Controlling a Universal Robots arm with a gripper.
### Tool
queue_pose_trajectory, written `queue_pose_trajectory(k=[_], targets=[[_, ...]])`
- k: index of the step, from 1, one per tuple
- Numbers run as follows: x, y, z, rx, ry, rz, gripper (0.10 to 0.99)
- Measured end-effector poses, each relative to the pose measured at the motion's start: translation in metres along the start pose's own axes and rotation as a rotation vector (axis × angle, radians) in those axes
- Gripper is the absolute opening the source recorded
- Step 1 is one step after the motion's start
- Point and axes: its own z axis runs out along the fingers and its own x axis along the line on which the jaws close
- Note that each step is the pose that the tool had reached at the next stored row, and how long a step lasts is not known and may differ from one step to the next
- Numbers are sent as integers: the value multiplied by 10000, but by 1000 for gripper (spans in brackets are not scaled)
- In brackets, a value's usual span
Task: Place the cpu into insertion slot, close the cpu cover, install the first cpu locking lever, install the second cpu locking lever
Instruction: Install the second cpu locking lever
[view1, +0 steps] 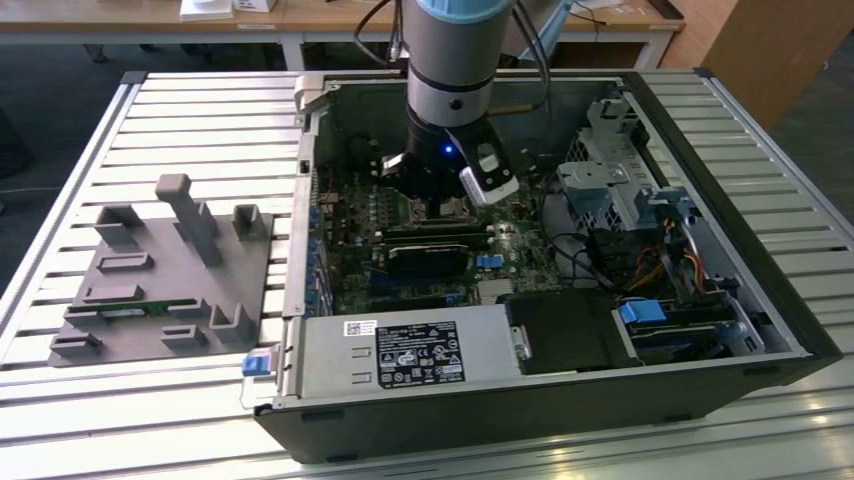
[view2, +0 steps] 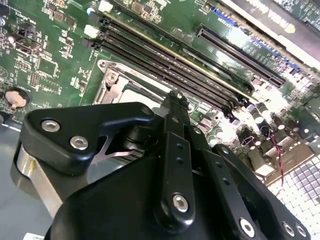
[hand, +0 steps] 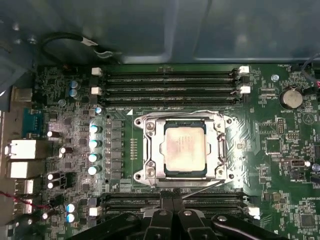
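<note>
Black tool (hand: 167, 202) fingers lie together in the first wrist view, with nothing seen between them. In the second wrist view the tool (view2: 176, 100) ends in one narrow tip just above the silvery socket hardware. My reading: pressed together like this it works as a pusher, not a grasper, which suits work on thin wire parts.

In the exterior view the tool (view1: 434, 205) sits low inside the open computer case (view1: 747, 150), in the upper middle of the frame.

Closest to the tip is a thin wire lever (hand: 202, 187), lying at a slant along the near side of the cpu cover (hand: 151, 150). The slant suggests it is not hooked down, but I cannot confirm contact with the tool.

A second wire lever (hand: 175, 113) runs along the far side of the cover, nearly parallel to it. Latched or not: cannot tell.

The cpu (hand: 184, 149), pale metal face up, sits flat in the insertion slot (hand: 184, 173). The cover frame is down around it, face showing through the cut-out. Placement and cover closing look done.

The green motherboard (hand: 260, 165) carries long black memory slots (hand: 170, 82) on both sides of the socket.

The case lies on its side on a slatted metal table (view1: 80, 150), so the board faces up for reach from above. A grey parts holder (view1: 160, 290) sits at the left of the frame, well apart.
</note>
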Motion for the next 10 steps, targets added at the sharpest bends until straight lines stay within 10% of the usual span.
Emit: queue_pose_trajectory(k=[10], targets=[[62,-29,111,-37,1,-3,106]])
